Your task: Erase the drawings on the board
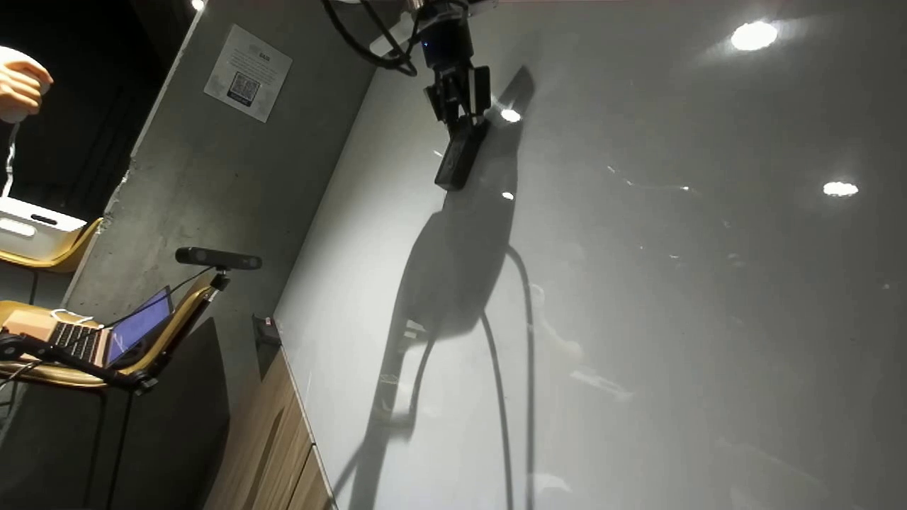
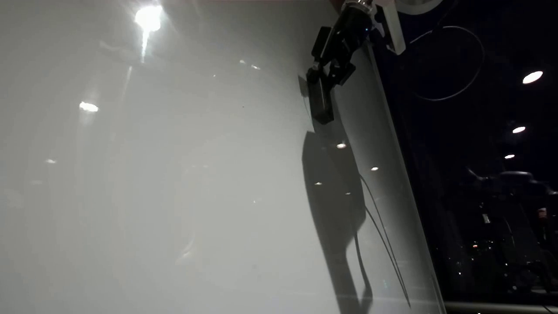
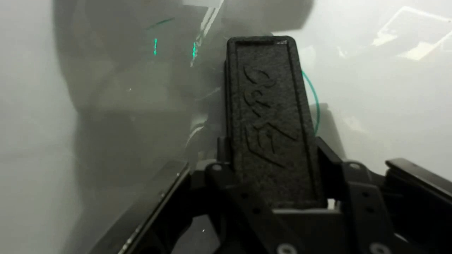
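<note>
Wrist view: green drawings (image 3: pixel 317 102) lie past the hand (image 3: pixel 273 151), flanking its eraser (image 3: pixel 265 106).

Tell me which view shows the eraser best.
The wrist view: the eraser is large there, with clear grooves on its face. Both exterior views show it only as a small dark block in the gripper.

Glossy board (image 1: pixel 638 283), rough matt eraser (image 3: pixel 272 116)

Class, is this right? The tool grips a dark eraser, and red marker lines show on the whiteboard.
Not the colour: the marker lines are green, not red, as the wrist view shows. The tool does grip a dark eraser, and the lines show on the whiteboard.
</note>
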You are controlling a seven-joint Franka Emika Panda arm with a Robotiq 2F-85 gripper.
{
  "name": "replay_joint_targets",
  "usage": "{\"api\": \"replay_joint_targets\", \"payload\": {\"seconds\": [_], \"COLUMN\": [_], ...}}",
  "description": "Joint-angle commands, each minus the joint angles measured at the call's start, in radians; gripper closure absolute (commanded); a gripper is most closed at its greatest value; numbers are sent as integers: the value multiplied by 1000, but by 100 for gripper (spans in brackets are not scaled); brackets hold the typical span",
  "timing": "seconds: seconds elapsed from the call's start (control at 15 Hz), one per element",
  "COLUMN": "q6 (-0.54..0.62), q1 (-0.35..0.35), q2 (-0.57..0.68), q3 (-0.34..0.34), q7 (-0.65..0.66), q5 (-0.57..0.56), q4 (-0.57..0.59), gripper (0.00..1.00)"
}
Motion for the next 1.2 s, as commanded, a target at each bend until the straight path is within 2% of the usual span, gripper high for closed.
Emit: {"api": "replay_joint_targets", "payload": {"seconds": [0.0, 0.67, 1.13], "q6": [-1, -33, -12], "q1": [-17, -47, 6], "q2": [105, 145, 88], "q3": [-26, -118, -40], "q7": [-35, -78, -1], "q5": [-17, -1, -50], "q4": [160, 186, 80], "gripper": [68, 68, 68]}}
